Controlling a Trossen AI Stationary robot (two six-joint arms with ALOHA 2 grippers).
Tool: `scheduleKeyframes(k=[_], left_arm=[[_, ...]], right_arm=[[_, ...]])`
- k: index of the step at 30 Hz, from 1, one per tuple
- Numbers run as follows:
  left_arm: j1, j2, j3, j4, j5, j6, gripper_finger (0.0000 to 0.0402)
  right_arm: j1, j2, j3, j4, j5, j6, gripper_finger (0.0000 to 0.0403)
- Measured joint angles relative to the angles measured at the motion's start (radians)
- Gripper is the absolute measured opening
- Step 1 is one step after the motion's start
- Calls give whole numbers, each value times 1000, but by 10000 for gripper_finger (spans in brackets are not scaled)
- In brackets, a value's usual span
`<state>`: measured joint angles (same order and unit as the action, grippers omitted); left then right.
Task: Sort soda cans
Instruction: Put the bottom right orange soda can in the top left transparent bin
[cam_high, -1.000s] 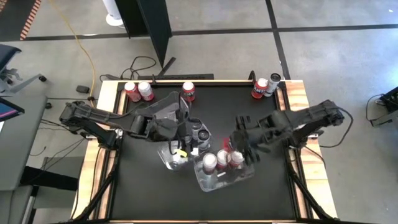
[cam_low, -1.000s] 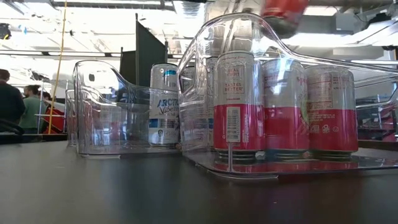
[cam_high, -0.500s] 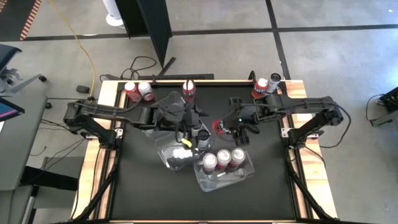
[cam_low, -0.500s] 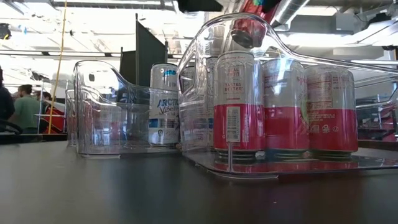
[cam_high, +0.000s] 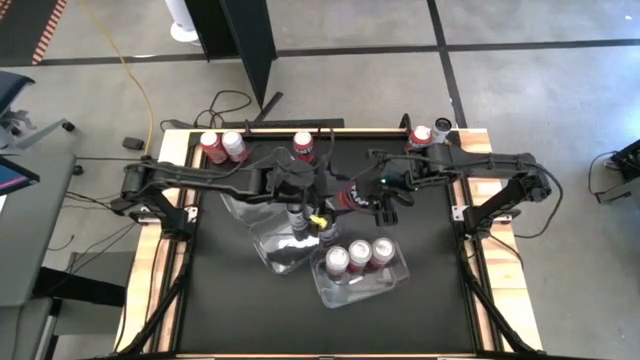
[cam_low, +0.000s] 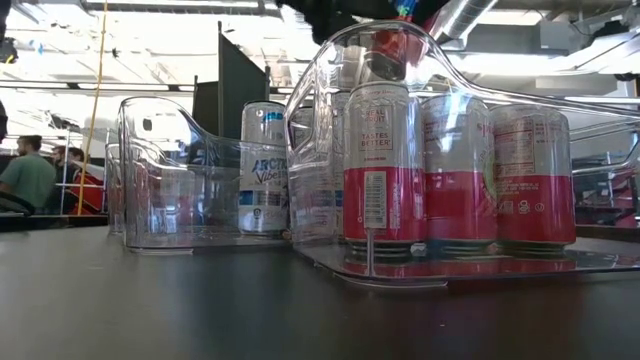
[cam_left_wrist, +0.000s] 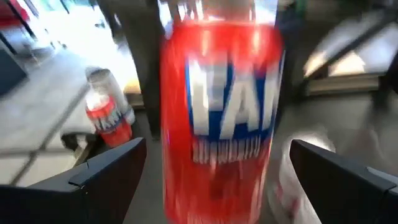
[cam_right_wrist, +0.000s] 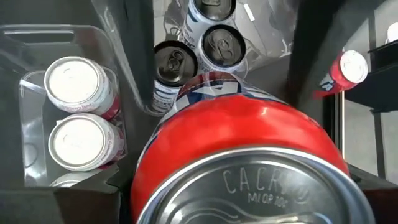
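Right wrist view: the right gripper (cam_right_wrist: 230, 205) is clamped on a red can (cam_right_wrist: 239, 134), centre frame; we carry it level. In the left wrist view, the left gripper (cam_left_wrist: 217, 186) stands jaws apart around the same red can (cam_left_wrist: 219, 112); we centre it before closing.

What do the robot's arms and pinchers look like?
Both arms are dark, nearly black, made of long thin jointed sections with black cables running along them. The left gripper has two flat, dark, wedge-shaped fingers. The right gripper is just as dark, with a tiny green light close by it.

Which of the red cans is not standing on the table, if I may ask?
The red can gripped by the right hand, mid-table; the other red cans stand along the far edge.
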<state>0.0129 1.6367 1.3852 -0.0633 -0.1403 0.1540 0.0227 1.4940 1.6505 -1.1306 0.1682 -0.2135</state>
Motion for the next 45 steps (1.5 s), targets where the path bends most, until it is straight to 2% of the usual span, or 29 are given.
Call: scheduleKeyframes(k=[7,14,17,21,30,39,45], left_arm=[[24,70,9,84,47,-5,391],[44,112,53,78,60,1,384],[43,122,69,65,57,10,355],[43,135,70,76,56,10,288],[45,132,70,73,50,22,286],[49,133,71,46,39,28,286],[48,133,71,34,18,29,286]], right_arm=[[-11,0,0,9,-16,-23,307],[-13,0,0,9,-35,-57,309],[-13,-1,0,14,-38,-64,309],[-13,-1,-2,3,-36,-74,309],[-13,-1,-2,13,-31,-84,314],[-10,0,0,25,-34,-51,388],[-12,-4,0,9,-35,-42,391]])
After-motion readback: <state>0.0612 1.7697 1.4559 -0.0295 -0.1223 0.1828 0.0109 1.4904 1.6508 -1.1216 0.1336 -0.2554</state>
